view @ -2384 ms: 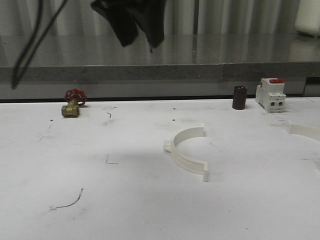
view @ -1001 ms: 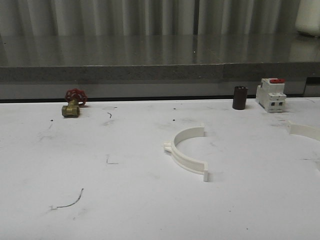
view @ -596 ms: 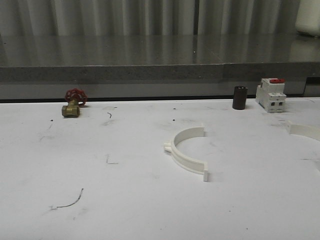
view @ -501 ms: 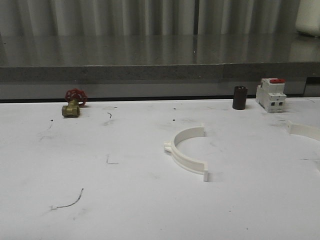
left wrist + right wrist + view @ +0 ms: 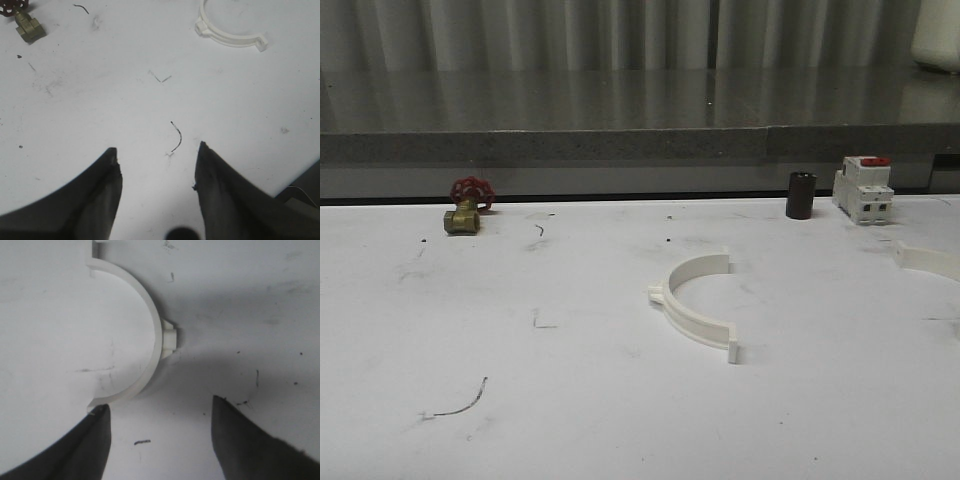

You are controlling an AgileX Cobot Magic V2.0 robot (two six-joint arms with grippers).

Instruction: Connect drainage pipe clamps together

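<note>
We saw one white half-ring clamp (image 5: 694, 303) lying flat on the white table (image 5: 570, 400), near the middle and somewhat toward the right edge, its open side facing the right edge and a small tab on its outer curve. A second clamp (image 5: 928, 259) lay at the right edge of the table, cut off by the frame, well apart from the first.

Along the far edge we noted a brass valve with a red handwheel (image 5: 466, 205) toward the left corner, and a dark cylinder (image 5: 800, 195) just beside a white breaker with a red top (image 5: 862, 189) toward the right corner. A thin dark wire scrap (image 5: 460, 402) lay near the front left.

In the left wrist view the left gripper (image 5: 156, 167) hung above bare table with its fingers about half open and nothing between them; the wire scrap lay between the tips.

In the right wrist view the right gripper (image 5: 159, 417) also stood spread and empty, poised over the second clamp (image 5: 150, 335), one finger (image 5: 95, 437) close to the band's end.
</note>
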